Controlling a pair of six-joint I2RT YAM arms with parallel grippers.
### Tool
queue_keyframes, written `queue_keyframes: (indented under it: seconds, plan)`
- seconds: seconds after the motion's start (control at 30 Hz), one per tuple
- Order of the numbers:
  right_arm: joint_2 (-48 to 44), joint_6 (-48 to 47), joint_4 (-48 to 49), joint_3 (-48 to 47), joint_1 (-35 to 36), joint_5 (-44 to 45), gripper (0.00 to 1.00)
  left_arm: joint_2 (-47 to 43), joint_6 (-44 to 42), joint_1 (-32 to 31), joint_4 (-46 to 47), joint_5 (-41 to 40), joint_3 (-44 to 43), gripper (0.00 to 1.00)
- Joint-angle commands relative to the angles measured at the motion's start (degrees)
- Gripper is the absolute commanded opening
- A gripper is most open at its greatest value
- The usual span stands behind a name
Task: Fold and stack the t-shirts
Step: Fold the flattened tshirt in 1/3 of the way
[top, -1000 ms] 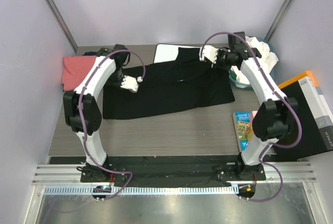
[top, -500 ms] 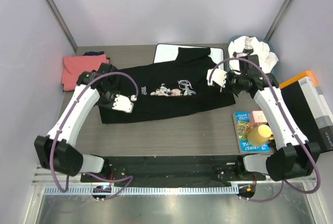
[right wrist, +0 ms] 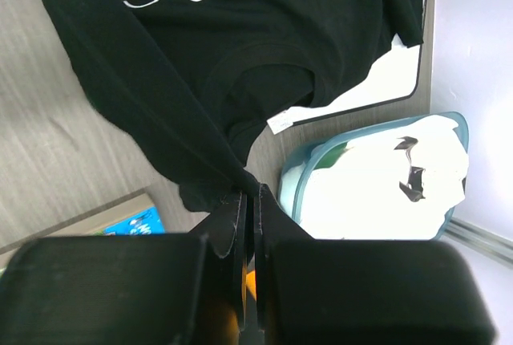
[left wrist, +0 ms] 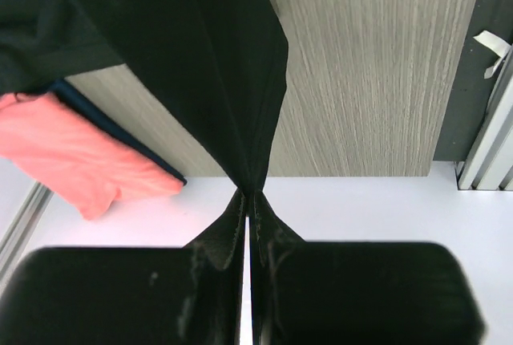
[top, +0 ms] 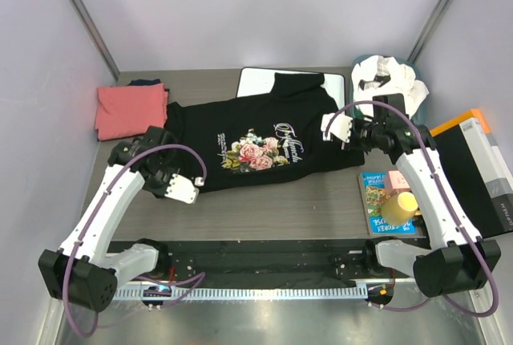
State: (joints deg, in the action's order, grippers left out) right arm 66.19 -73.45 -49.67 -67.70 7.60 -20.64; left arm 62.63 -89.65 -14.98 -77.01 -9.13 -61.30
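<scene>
1. The black t-shirt (top: 256,140) is spread print-up across the worktop (top: 304,200), with its far edge laid over the white board (top: 255,82).
2. The left tool (left wrist: 248,200) is clamped on the shirt's near left corner.
3. The right tool (right wrist: 249,188) is pinched on its right edge.
4. The coral-pink t-shirt (top: 128,111) is folded at the far left.

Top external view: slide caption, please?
The left gripper and right gripper, both shut, pinch the black rose-print cloth t-shirt, print up, on the grey table.
</scene>
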Motion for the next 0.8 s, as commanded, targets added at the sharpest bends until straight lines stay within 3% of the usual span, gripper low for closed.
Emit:
queue_keyframes:
  seconds: [0.0, 0.33, 0.77]
  plan:
    - [4.46, 0.85, 7.74, -1.64, 0.23, 0.52, 0.01, 2.14, -0.71, -0.57, -17.12, 0.25, -0.31, 0.00]
    - [14.66, 1.82, 14.60, -7.62, 0.40, 0.60, 0.01, 10.66, 1.93, -0.66, -16.33, -1.77, -2.86, 0.00]
    - [22.57, 1.73, 16.71, -10.96, 1.46, 1.31, 0.01, 21.91, 4.48, -0.66, -7.36, -4.76, -4.44, 0.00]
